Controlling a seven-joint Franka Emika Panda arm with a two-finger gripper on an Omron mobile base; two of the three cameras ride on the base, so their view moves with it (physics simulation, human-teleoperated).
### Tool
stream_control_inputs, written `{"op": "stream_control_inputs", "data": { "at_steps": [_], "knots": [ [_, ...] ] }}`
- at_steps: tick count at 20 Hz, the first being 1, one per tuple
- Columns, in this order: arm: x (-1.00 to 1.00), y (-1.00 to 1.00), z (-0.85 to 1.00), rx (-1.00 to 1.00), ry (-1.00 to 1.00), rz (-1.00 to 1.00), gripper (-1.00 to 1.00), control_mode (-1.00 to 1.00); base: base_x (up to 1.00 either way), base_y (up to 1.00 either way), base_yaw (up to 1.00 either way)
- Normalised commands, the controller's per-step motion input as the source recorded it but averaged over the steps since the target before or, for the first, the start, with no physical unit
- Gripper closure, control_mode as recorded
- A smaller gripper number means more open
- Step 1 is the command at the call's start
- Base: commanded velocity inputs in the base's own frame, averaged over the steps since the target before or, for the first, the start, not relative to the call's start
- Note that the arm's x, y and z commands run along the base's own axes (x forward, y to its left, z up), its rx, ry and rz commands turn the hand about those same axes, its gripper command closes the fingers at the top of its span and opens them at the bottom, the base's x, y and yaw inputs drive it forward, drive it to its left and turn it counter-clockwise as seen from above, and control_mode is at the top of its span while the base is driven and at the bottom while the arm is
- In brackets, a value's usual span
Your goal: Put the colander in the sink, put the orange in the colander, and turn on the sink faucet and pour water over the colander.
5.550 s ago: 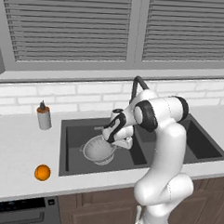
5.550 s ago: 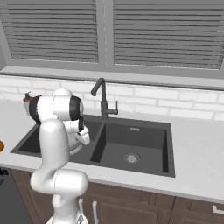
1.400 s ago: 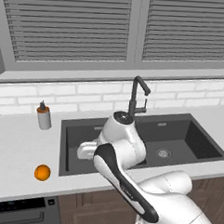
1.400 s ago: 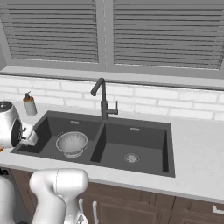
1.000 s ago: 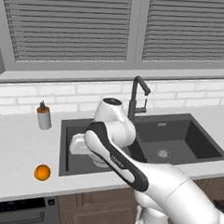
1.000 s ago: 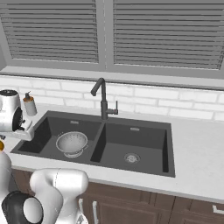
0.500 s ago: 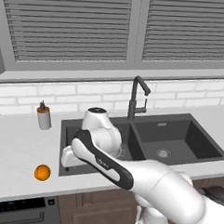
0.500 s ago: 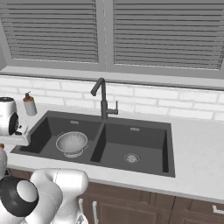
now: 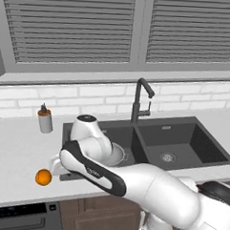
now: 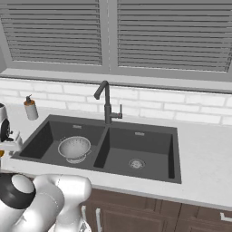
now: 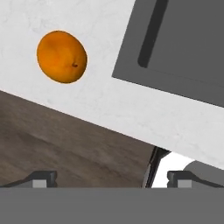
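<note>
- Now the tabletop (image 9: 14, 150) carries the dark sink (image 10: 145, 154), with the sink faucet (image 10: 106, 102) dry, no water running.
- Arm has swung left out of the basin since a few seconds back, so colander placement reads as done.
- Colander (image 10: 74, 148) sits upright in the left basin, empty.
- Gripper (image 11: 112, 177) hangs over the tabletop front edge; fingers (image 11: 43, 178) spread wide, holding nothing.
- Orange (image 9: 43, 177) lies on the tabletop just left of the sink's front corner, off-centre in the hand view, probably not yet lined up between the fingers.
- Next step: the orange pickup.
</note>
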Motion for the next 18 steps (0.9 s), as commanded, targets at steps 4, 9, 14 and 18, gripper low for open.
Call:
{"op": "stream_control_inputs", "data": {
  "at_steps": [4, 9, 14, 18],
  "knots": [
    [0.03, 0.38, 0.0, 0.0, -0.1, 0.0, -1.0, -1.0, 0.0, 0.0, 0.0],
    [0.1, 0.37, 0.0, 0.0, -0.06, 0.0, -1.0, -1.0, 0.0, 0.0, 0.0],
    [0.23, 0.35, 0.0, 0.0, 0.0, 0.0, -1.0, -1.0, 0.0, 0.0, 0.0],
    [0.42, 0.3, 0.0, 0.0, 0.0, 0.0, -1.0, -1.0, 0.0, 0.0, 0.0]
  ]
}}
